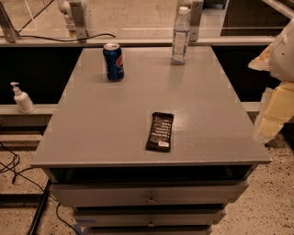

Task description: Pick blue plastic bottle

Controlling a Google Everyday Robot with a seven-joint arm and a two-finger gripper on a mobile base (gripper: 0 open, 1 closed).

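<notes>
Pale and blurred, the pincer [274, 108] hangs at the right edge of the frame beside the tabletop [105, 124]; I cannot tell if it is open or holding anything. The bottle [180, 36] stands upright at the top centre-right, well apart from the can [113, 62] and the dark wrapper [160, 131].

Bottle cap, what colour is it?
White cap on blue plastic bottle, camera view; gripper at right edge.
</notes>
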